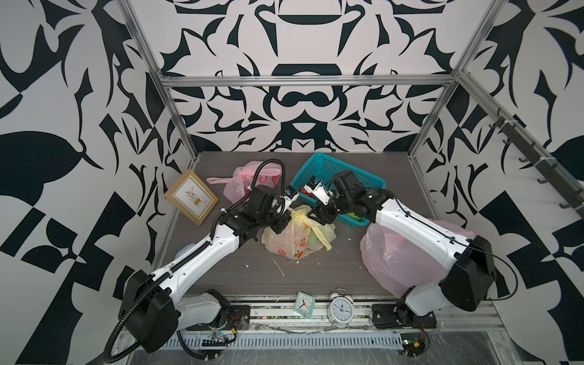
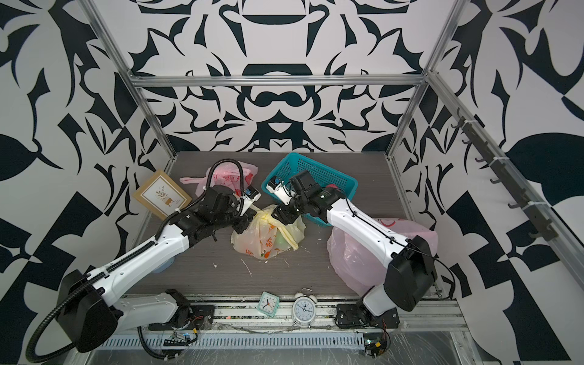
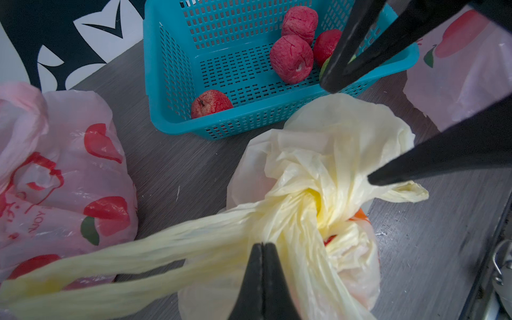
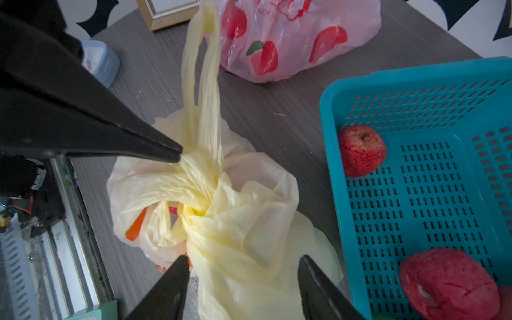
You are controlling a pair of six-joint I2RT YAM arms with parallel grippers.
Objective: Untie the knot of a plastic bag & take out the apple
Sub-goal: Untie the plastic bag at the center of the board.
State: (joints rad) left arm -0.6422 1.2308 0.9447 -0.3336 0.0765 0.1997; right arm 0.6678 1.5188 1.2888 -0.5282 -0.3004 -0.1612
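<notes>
I have the yellow bag point(image 1: 294, 240) sitting in the middle of the desk point(image 1: 221, 271), just beside the teal basket point(image 3: 171, 83), with its knot point(image 3: 313, 199) on top and not yet undone. The left gripper point(image 3: 261, 246) is pressed together, and from the right wrist its tip seems to pinch a fold of film next to the knot. The right gripper point(image 4: 243, 266) stands apart, its jaws straddling the bunched film on the other side of the knot without closing on it.

I expect this bag to behave like any thin carrier: very light, limp, slick and quick to stretch or tear if I pull on a single layer. It will not hold its shape, so whatever I tug will drag the whole bag unless the other gripper anchors it. A pale green patch point(image 1: 313, 237) shows through the film in both top views. I take that for the apple, though I cannot be sure, and its weight is probably all that pins the bag down.

I would avoid pulling the long loop handle point(image 4: 199, 69), since that would likely tighten the knot. The better hold is the thick twisted strand right where it leaves the knot, taken in a full bunch, not by a flap, then worked back through while the left gripper keeps the opposite side. The knot looks tightly cinched, so I expect slipping.
</notes>
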